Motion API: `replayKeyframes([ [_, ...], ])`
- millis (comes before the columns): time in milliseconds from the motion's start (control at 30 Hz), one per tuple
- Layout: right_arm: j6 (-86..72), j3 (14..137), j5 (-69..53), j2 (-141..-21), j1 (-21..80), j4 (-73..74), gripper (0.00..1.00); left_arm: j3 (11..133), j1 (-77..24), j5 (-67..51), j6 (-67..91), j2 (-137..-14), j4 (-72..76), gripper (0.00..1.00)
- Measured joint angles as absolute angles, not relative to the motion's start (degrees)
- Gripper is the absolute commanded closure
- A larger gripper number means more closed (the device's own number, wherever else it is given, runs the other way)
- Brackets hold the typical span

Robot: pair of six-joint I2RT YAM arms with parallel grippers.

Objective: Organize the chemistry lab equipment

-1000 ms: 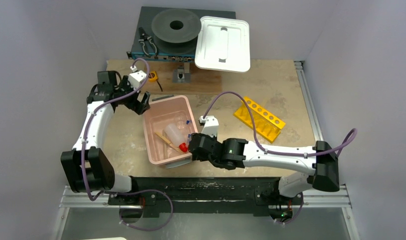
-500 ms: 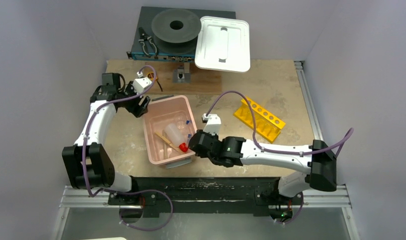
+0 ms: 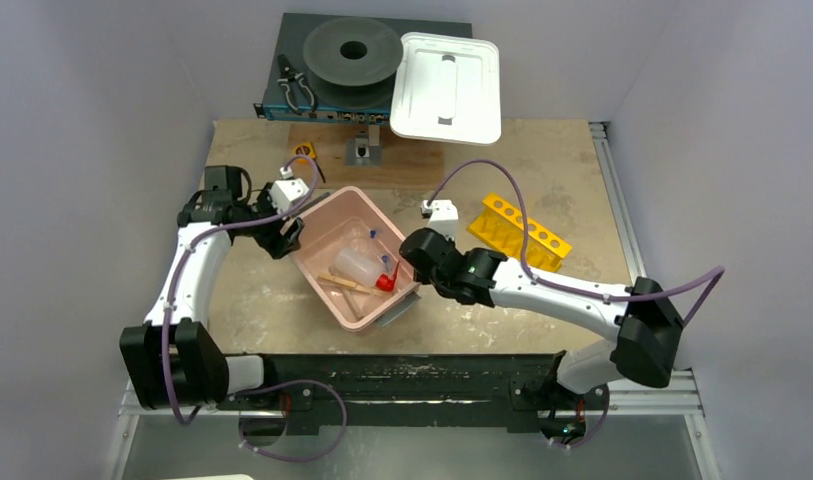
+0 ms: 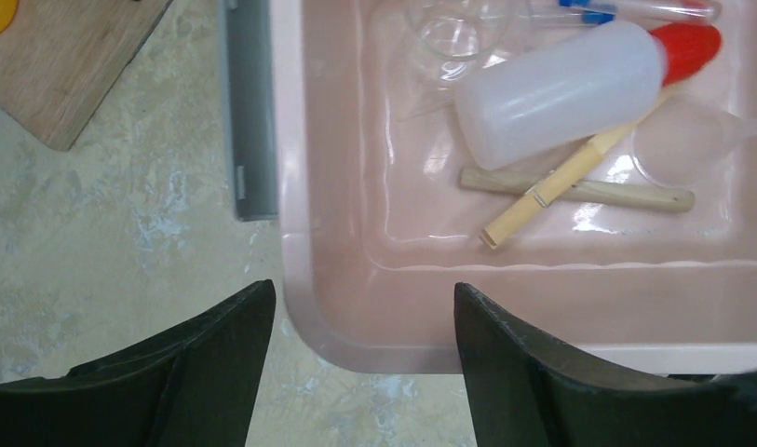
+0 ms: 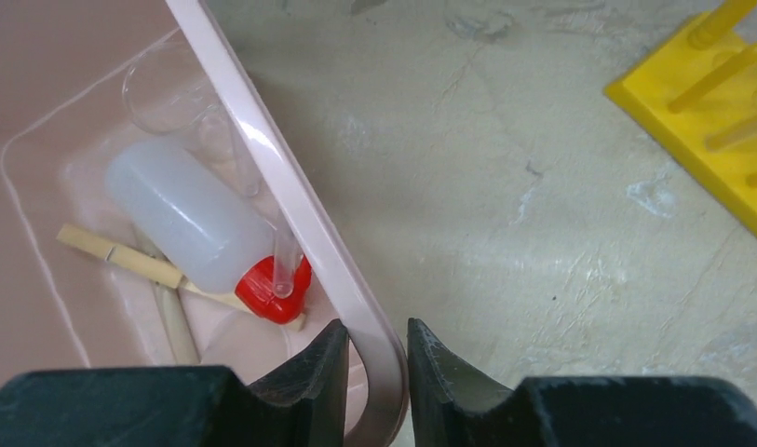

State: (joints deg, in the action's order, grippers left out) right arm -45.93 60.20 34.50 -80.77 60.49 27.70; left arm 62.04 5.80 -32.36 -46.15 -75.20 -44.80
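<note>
— What do we have nearest the table's front edge?

— The pink tub (image 3: 337, 222), set cornerwise, its near corner close to that edge. Our right gripper (image 5: 375, 326) is pinched narrow on the tub's rim at 3 o'clock. Our left gripper (image 4: 362, 287) stands wide at 9 o'clock, a rounded corner of the tub between its fingers. We cannot tell whether they touch it.

— Room to move?

— Bare mottled table (image 3: 262, 300) from 7 to 9 o'clock of the tub, and an open strip at 3 o'clock before the yellow rack (image 3: 519, 237) with its row of round holes.

— And inside the tub?

— Smooth, glossy walls. The white bottle (image 4: 560, 93), cloudy plastic, lies on its side, red cap (image 4: 686, 47) toward the right gripper's rim. Two wooden sticks (image 4: 579, 191) cross beneath it, a flat clear dish (image 4: 677, 140) beside them, with a small glass (image 4: 458, 33) and blue-capped tubes (image 4: 635, 11) past the bottle.

— What does one camera alone give us?

— The right wrist shows a tube leaning on the rim by the cap. The left wrist shows a grey strip (image 4: 249, 112) along the tub's outer wall. It also shows the wooden board and yellow tape measure. Only overhead do we see the far things: at 12 o'clock the white lid (image 3: 447, 87), black disc (image 3: 327, 55) and pliers (image 3: 295, 88).
</note>
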Motion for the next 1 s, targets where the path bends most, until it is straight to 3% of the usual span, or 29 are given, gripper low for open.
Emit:
replayKeyframes([
  [333, -34.76, 66.85, 33.43, -88.6, 55.46, 24.71, 0.79, 57.34, 6.33, -34.3, -51.16, -66.63, -50.04, 0.19],
  [467, -31.14, 70.15, 31.9, -92.23, 53.25, 22.61, 0.7, 57.19, 5.85, -37.93, -52.97, -65.76, -54.0, 0.18],
  [600, -29.63, 72.07, 30.44, -94.32, 51.96, 20.84, 0.66, 56.16, 5.87, -40.62, -54.74, -64.49, -57.01, 0.07],
  [833, -26.79, 74.17, 30.33, -96.73, 49.63, 19.86, 0.57, 54.08, 5.87, -44.38, -60.42, -60.23, -69.82, 0.04],
  [1000, -25.89, 74.63, 31.79, -97.56, 47.48, 19.9, 0.53, 53.47, 5.87, -44.93, -60.12, -60.07, -71.22, 0.03],
])
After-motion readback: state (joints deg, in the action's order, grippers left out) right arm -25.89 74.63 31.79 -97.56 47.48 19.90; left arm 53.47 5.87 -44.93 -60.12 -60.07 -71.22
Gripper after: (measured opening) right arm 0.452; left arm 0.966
